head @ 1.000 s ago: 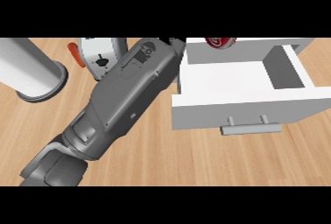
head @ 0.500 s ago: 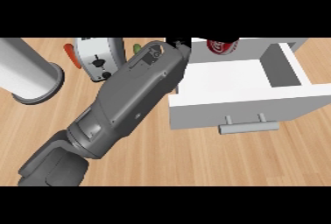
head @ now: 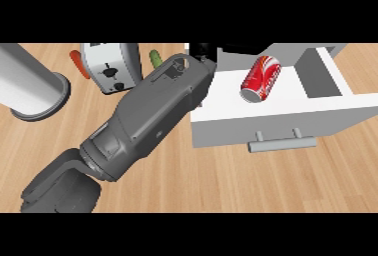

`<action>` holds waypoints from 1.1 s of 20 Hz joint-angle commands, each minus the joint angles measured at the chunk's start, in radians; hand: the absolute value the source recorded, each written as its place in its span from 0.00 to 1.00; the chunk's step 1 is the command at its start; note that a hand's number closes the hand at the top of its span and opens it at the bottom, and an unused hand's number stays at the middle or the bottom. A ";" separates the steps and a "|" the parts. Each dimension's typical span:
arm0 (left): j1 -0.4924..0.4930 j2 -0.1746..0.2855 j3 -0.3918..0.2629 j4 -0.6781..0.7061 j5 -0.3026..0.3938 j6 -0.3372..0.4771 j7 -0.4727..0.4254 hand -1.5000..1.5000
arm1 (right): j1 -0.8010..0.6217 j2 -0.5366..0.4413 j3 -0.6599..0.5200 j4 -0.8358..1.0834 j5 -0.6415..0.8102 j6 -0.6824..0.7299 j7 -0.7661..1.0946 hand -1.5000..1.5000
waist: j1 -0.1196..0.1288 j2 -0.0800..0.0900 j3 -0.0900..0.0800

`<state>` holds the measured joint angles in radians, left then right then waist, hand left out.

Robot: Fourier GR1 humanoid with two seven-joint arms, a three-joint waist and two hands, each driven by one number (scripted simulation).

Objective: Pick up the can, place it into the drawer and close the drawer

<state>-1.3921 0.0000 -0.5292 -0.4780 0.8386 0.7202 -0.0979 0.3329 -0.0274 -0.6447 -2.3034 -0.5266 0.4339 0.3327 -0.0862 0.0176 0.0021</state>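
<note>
Standing by the table's left edge is a grey cylinder (head: 29, 90), then a toaster (head: 111, 67), the left hand (head: 207, 50) mostly hidden, open or closed I cannot tell, and the red can (head: 260, 79) lying inside the open drawer (head: 295, 117).

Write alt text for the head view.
A red can lies on its side inside the open white drawer. A grey forearm stretches over the wooden counter from lower left to the drawer's back corner; a toaster and grey cylinder sit top left.
</note>
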 commanded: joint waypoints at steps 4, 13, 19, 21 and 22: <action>0.046 0.000 -0.077 -0.015 0.073 0.071 -0.043 0.00 | 0.013 0.011 0.004 -0.018 0.008 0.011 0.005 0.00 | -0.014 0.001 0.000; 0.012 0.000 -0.078 0.013 0.142 0.065 -0.109 0.00 | -0.028 0.009 0.018 -0.027 0.047 -0.012 0.009 0.00 | -0.001 0.002 -0.001; -0.008 0.000 -0.045 0.035 0.171 0.031 -0.141 0.00 | -0.083 -0.094 -0.042 -0.086 0.209 0.076 -0.151 0.00 | 0.003 0.005 -0.001; -0.029 0.000 -0.077 0.003 0.186 0.055 -0.129 0.00 | -0.094 -0.077 0.010 -0.097 0.226 0.095 -0.159 0.00 | 0.000 0.002 0.000; -0.038 0.000 -0.058 0.026 0.184 0.066 -0.163 0.00 | -0.096 -0.068 0.013 -0.104 0.259 0.106 -0.196 0.00 | 0.001 0.004 0.000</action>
<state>-1.4036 0.0001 -0.5955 -0.4605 1.0052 0.7773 -0.2341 0.2483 -0.0973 -0.6527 -2.3529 -0.3560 0.5033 0.1956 -0.0860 0.0210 0.0018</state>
